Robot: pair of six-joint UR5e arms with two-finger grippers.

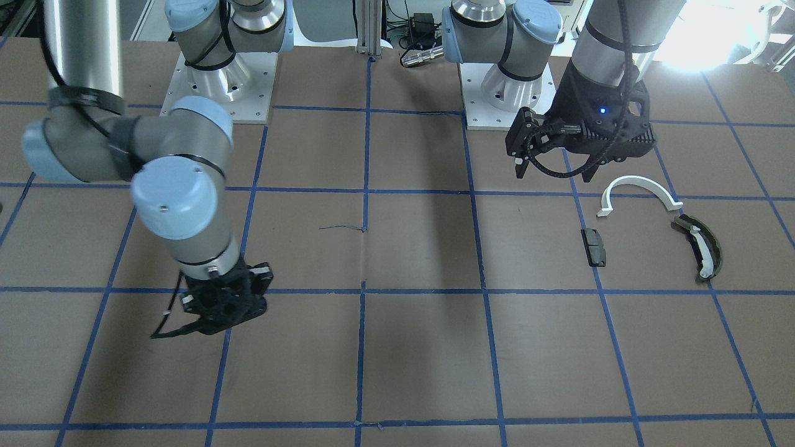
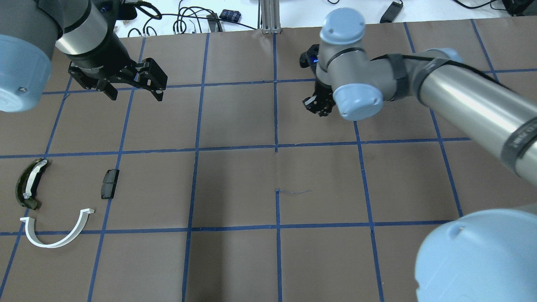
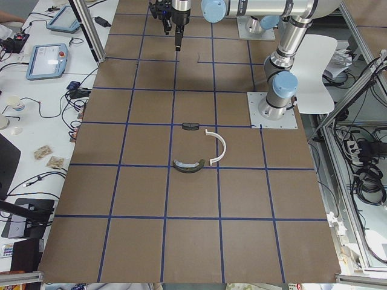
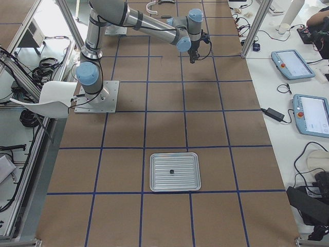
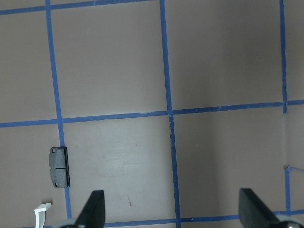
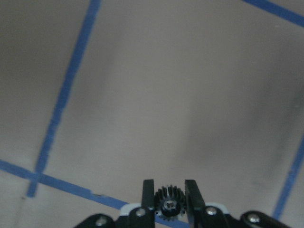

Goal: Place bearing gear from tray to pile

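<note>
Well apart from the pile (image 2: 110, 183), the bearing gear (image 6: 169, 205) is clamped in the right gripper (image 6: 169, 190), jaws set narrow on it, & held aloft. Near the pile, the left gripper (image 5: 172, 194) is held raised w/ jaws spread wide.

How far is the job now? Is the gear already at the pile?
Done: the gear is off the tray. In hand: the right gripper grips it over bare table, far from the pile. Left: carry it across and release it there. One small dark item lies on the tray.
</note>
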